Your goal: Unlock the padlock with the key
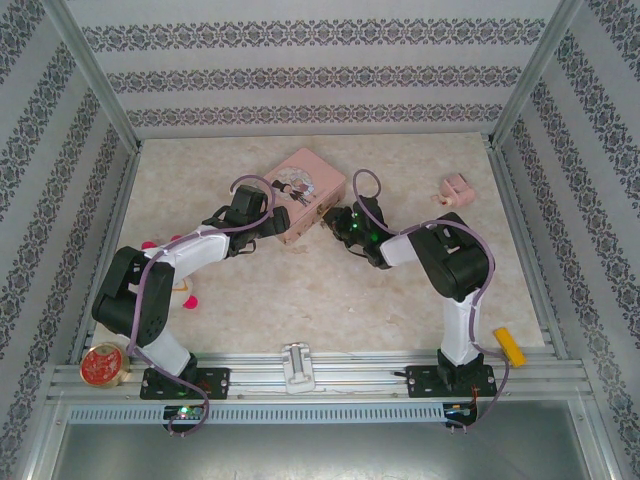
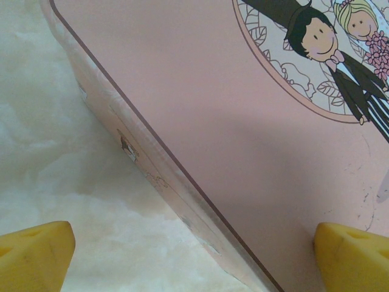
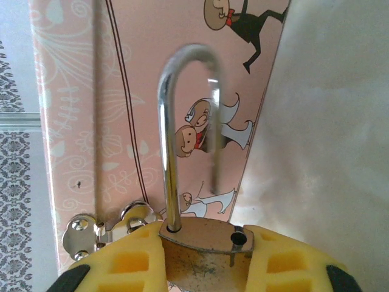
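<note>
Right gripper [image 3: 203, 277] pinches the padlock [image 3: 200, 238] by its body, against the pink tin [image 3: 79, 121]. Small, rigid, smooth brass, probably slippery: grip the body, leave the shackle free. Left gripper [image 2: 194, 255] spread wide over the tin's lid.

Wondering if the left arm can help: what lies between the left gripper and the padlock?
The pink tin: in the top external view its near corner separates the left gripper from the padlock in the right gripper.
</note>
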Available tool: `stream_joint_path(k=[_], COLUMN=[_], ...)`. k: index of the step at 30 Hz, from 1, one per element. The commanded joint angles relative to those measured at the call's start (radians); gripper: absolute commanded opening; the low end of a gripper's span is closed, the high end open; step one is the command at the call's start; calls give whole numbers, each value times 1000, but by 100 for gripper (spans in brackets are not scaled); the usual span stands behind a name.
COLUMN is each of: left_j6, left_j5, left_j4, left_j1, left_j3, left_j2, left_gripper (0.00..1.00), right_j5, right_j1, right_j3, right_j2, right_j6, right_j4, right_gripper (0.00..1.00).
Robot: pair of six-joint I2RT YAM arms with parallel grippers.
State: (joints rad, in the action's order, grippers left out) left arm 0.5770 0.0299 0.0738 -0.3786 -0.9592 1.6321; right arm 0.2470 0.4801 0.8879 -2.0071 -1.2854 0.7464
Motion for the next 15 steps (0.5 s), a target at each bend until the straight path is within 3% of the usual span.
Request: stream_joint_path(k=[1,7,15], left_j6=[-19,-19,-22], left_j5=[17,22,38], left_j4=[111,110,108], left_j1=[-3,2,44], left_j3=[35,36,61], left_j2=[5,-6,-73], left_gripper=[99,100,91], right_j5=[-22,-31,-29], right_j1=[0,0,0], right_j3=[15,-23,-150], right_j2=[-8,46,201], right_j6=[3,42,127], right_j4=[38,7,-85], right_gripper=[0,0,0])
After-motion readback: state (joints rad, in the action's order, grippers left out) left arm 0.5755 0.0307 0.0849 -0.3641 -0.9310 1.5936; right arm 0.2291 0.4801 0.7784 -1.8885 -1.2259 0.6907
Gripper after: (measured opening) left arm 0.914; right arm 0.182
